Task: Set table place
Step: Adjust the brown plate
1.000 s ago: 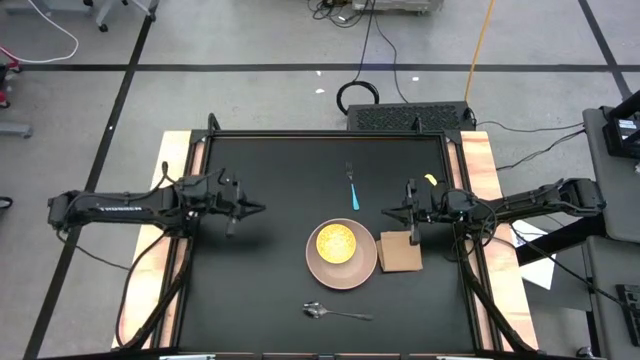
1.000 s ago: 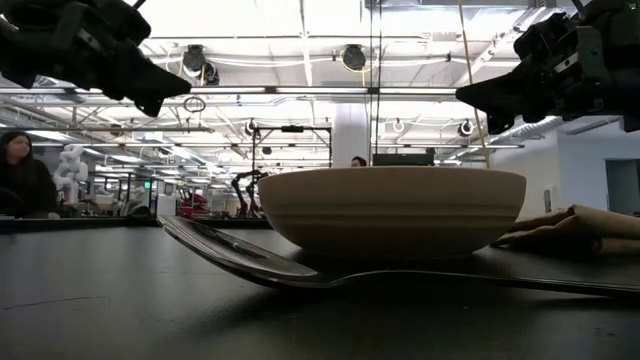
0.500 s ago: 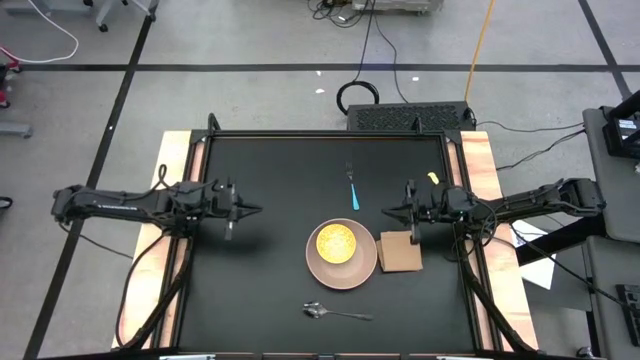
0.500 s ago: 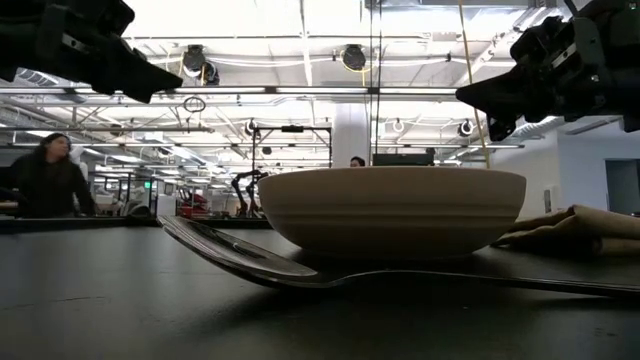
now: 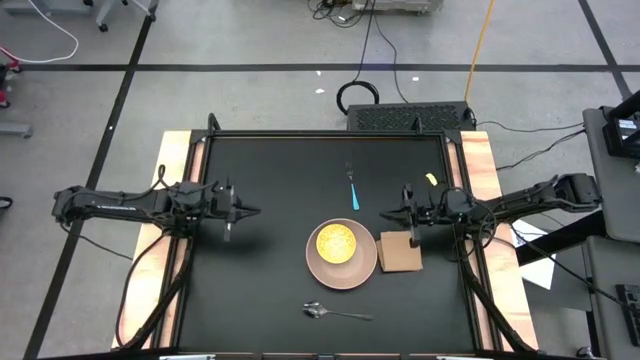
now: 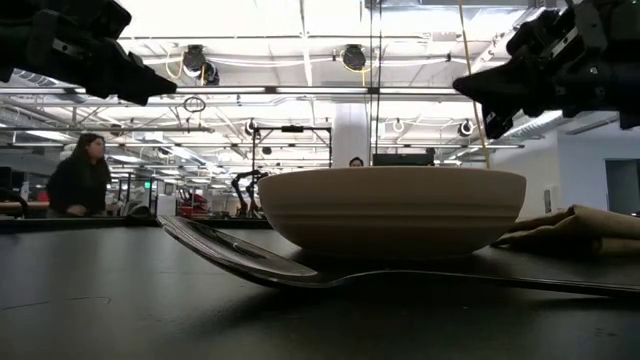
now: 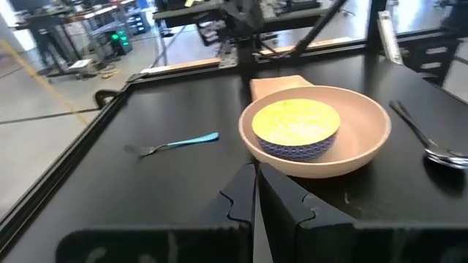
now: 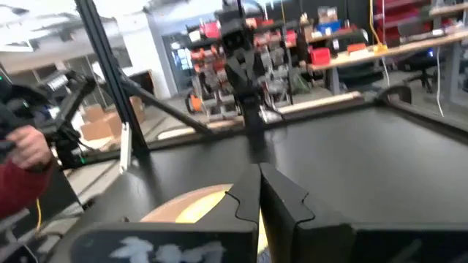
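Note:
A pale pink plate [image 5: 360,268] lies on the black table [image 5: 260,290], right of the middle, with a yellow dish [image 5: 335,241] standing in it. Against the plate's right side lies a tan napkin [image 5: 400,252]. The blue-handled fork [image 5: 353,192] lies beyond the plate and the silver spoon [image 5: 337,313] lies on its near side. My left gripper [image 5: 258,211] hovers shut, left of the plate and pointing at it [image 7: 254,183]. My right gripper [image 5: 383,213] hovers shut above the napkin's far edge, pointing left [image 8: 257,183].
Pale wooden strips [image 5: 176,180] run along the table's left and right sides. A black box with cables [image 5: 410,117] stands behind the far edge. A person [image 6: 85,175] walks in the room beyond. Bare tabletop lies left of the plate and at the far left.
Both grippers have rolled a little about their own pointing lines and have stayed shut and off the table. My left arm has swung slightly and now lies straighter across the table's left side. The tableware has not moved.

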`<state>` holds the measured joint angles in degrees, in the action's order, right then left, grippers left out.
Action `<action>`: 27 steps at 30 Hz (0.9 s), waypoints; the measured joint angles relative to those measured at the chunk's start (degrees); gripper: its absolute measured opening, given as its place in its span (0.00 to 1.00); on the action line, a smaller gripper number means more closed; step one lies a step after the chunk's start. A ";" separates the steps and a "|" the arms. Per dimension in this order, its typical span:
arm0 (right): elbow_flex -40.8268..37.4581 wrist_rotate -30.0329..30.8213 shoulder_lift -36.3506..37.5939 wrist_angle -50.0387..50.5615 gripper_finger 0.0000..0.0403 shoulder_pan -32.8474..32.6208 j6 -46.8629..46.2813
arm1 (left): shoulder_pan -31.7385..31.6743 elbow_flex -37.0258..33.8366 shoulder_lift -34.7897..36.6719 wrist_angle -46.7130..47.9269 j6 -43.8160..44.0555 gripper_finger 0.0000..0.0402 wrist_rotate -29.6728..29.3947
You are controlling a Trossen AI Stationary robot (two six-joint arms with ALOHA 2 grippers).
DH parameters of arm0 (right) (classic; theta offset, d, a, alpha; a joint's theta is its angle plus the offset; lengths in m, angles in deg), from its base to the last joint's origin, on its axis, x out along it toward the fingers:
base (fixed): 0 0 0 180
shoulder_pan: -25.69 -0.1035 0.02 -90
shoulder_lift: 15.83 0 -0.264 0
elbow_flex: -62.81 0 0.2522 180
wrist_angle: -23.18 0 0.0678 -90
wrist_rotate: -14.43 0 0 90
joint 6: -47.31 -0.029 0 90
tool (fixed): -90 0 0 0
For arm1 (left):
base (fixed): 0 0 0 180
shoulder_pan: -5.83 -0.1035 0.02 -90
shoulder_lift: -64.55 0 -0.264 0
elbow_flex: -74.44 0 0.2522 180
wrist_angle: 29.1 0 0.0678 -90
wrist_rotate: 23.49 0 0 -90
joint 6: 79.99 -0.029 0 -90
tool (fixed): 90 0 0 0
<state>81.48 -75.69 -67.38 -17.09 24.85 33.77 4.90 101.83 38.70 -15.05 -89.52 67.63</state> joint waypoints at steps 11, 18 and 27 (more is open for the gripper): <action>13.62 5.93 -1.41 21.37 0.04 -2.24 -0.50 | 0.00 0.00 0.00 1.33 -0.69 0.06 1.93; 33.79 18.78 -5.20 54.83 0.23 -5.13 -5.24 | 0.01 0.00 0.00 1.68 -0.49 0.06 2.00; 48.57 19.05 -9.77 85.25 0.51 -6.97 -29.59 | 0.00 0.00 0.00 4.28 -0.45 0.06 3.40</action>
<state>130.05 -56.64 -77.15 68.16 17.88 4.18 4.90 101.83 38.70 -10.77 -89.97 71.03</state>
